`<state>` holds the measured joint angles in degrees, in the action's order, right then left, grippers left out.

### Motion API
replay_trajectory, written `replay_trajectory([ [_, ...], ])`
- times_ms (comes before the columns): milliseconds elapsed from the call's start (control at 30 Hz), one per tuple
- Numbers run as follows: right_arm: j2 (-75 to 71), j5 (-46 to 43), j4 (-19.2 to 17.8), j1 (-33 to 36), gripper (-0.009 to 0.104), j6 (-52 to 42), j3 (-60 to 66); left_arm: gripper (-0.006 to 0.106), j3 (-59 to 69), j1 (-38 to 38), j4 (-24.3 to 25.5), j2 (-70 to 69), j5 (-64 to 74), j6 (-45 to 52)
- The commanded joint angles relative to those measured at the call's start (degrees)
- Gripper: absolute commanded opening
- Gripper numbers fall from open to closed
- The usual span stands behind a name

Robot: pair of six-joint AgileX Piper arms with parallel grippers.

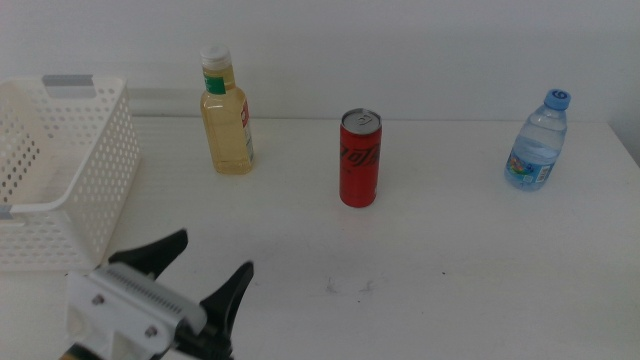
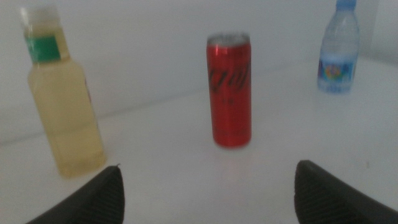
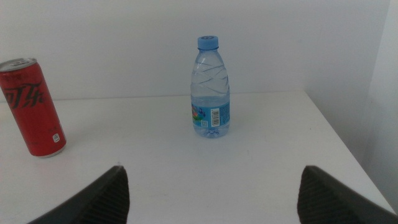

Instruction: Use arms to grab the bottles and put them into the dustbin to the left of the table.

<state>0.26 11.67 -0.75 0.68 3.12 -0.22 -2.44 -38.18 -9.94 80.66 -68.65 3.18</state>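
Three bottles stand upright, untouched: yellow-liquid bottle (image 1: 227, 115), red can (image 1: 360, 158), water bottle (image 1: 537, 141). Left gripper (image 1: 208, 270) and right gripper (image 3: 214, 186) both spread, empty.

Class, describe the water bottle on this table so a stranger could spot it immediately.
Start at the white table and go to its far right corner, away from the white basket. There stands the water bottle, upright and alone. Unlike the red can and yellow-liquid bottle, it is clear with a blue cap and label.
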Motion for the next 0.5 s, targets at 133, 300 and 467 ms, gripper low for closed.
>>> replay_trajectory([
  [133, -0.3, -0.1, -0.6, -0.2, 0.086, -0.2, 0.2, 0.094, -6.0, -0.2, -0.7, 0.1, 7.4, -0.1],
  [300, -0.3, -0.1, -0.6, -0.2, 0.086, -0.2, 0.2, 0.094, -14.4, 0.1, -1.4, 3.6, 13.7, 2.6],
  [467, -0.3, -0.1, -0.6, -0.2, 0.086, -0.2, 0.2, 0.094, -23.8, 1.8, 2.1, 15.3, 10.9, -1.7],
])
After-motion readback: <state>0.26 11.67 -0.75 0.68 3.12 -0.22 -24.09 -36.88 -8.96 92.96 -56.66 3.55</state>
